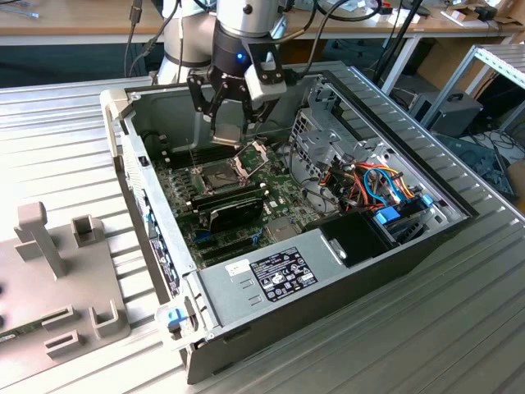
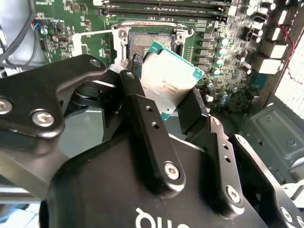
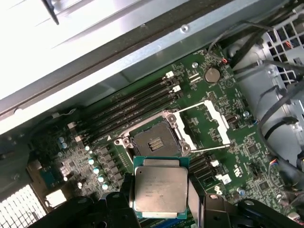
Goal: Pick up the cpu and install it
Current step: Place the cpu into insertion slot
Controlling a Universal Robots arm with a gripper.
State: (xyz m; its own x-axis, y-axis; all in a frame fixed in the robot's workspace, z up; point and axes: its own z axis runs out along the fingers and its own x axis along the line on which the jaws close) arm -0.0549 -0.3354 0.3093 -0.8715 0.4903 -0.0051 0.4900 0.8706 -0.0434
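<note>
Pincer (image 2: 165,102) clenched on the cpu (image 3: 160,189) by 2 edges, held near the open socket (image 3: 154,142), not yet seated. Judged risk: a tilted or offset descent would bend socket pins; a loose grip would drop it

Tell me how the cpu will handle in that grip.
The cpu looks like a thin, rigid plate, so it probably won't flex. The gripper pinches it by two opposite edges and its metal top looks smooth, so it might slip or tilt. Small and flat, it is likely light.
</note>
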